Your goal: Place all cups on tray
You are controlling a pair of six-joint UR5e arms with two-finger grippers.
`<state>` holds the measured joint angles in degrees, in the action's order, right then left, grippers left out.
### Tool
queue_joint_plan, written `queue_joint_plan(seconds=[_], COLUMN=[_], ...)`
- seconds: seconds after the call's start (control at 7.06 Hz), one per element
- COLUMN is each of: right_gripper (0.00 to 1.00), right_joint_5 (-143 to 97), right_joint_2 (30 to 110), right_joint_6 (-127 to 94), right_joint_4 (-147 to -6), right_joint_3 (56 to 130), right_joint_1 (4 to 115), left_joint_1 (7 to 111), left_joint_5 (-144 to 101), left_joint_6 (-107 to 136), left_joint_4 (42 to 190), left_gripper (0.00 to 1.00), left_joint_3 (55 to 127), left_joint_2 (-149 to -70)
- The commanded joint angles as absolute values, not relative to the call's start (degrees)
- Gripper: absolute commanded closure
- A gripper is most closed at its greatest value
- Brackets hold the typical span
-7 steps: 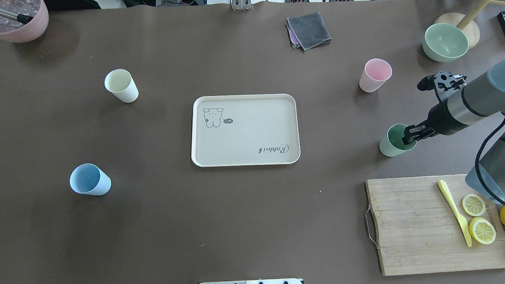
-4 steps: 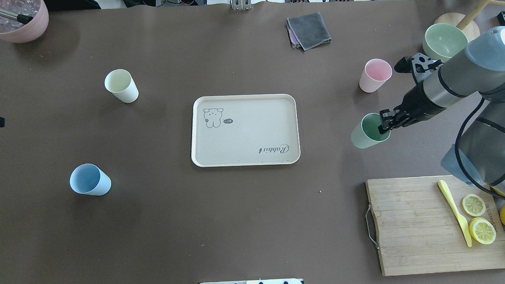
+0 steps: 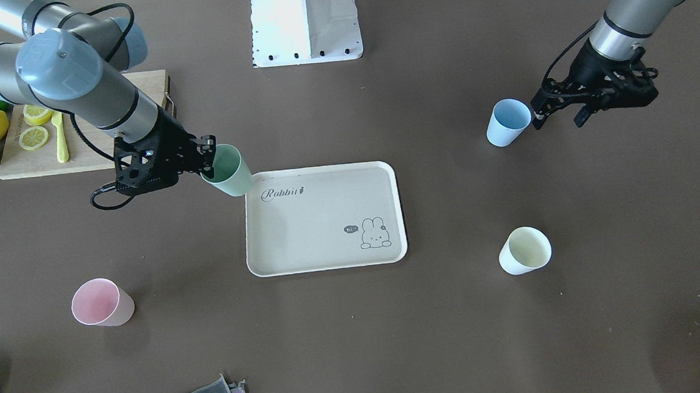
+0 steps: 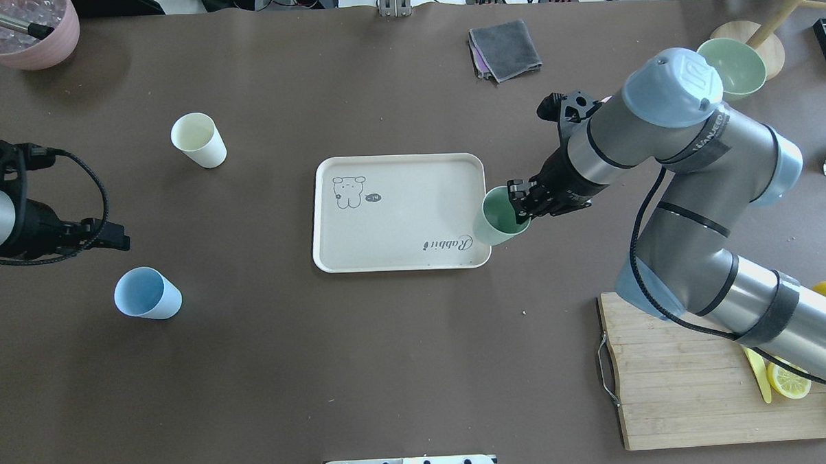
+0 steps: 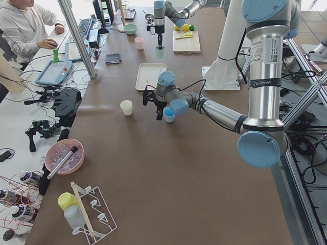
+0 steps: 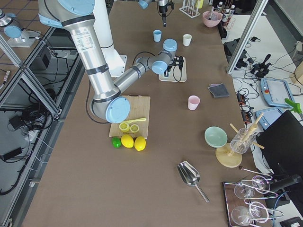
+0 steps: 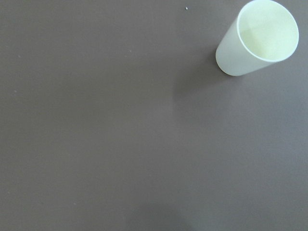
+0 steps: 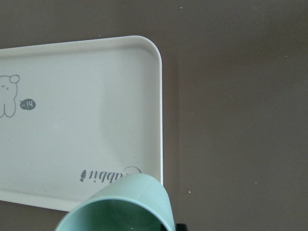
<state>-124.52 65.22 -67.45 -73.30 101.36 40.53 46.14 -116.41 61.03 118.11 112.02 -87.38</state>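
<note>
Overhead exterior view: the right gripper (image 4: 520,204), closed on the rim of the green cup (image 4: 495,219), has carried it from near the cutting board (image 4: 692,366) to the corner of the tray (image 4: 399,225), lifted and a little tilted. One placement is close. The left gripper (image 3: 556,119) has arrived, fingers spread, beside the blue cup (image 4: 147,294). The cream cup (image 4: 198,140) and pink cup (image 3: 102,302) wait on the worktop (image 4: 390,363), well apart; nothing seems to block the tray.

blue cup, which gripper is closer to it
Left. The left gripper hovers beside the blue cup; the right gripper is far off, holding the green cup by the tray.
</note>
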Motion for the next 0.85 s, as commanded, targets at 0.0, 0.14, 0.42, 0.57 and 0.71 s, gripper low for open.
queue_joint_plan(seconds=[0.0, 0.14, 0.42, 0.57, 0.71], right_gripper=[1.0, 1.0, 1.0, 1.0, 1.0], right_joint_5=[-121.0, -120.6, -119.1, -119.1, -118.8], right_joint_2=[62.5, 62.2, 59.2, 58.5, 58.2], right_joint_6=[-71.9, -72.2, -72.2, -72.2, -72.6], right_joint_4=[-74.0, -74.0, -75.5, -75.9, -76.5], right_joint_3=[101.2, 101.1, 97.8, 97.5, 97.3], right_joint_1=[36.8, 36.4, 36.2, 35.9, 35.2], left_joint_1=[40.6, 39.8, 38.9, 38.9, 39.0], left_joint_5=[-114.7, -113.7, -113.6, -113.9, -114.3], left_joint_6=[60.8, 60.8, 60.9, 60.9, 61.1], left_joint_4=[118.1, 118.1, 118.0, 118.0, 117.8], left_gripper=[0.11, 0.21, 1.0, 1.0, 1.0], left_joint_3=[112.0, 111.9, 110.8, 111.2, 111.9], left_joint_2=[-87.1, -87.0, -87.0, -87.5, -89.0])
